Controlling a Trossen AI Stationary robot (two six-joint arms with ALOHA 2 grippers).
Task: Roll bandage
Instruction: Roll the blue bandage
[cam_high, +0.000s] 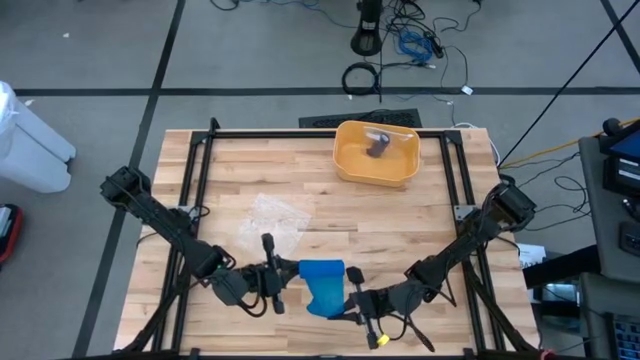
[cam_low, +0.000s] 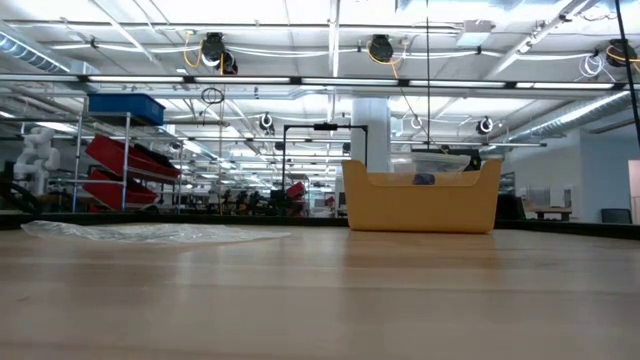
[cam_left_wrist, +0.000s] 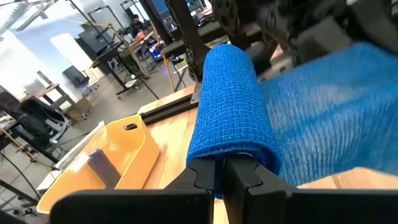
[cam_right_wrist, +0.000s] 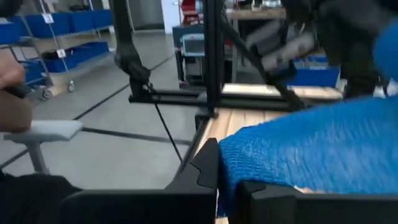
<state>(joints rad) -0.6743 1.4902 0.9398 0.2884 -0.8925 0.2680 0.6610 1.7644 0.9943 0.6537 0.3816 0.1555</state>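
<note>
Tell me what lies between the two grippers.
In the high view, the blue woven bandage spans between the left gripper and the right gripper, both shut on it.

Yellow bin at table's far edge, dark object inside; clear plastic wrap mid-table

Right gripper jaws pinch the blue bandage edge above the table
</note>
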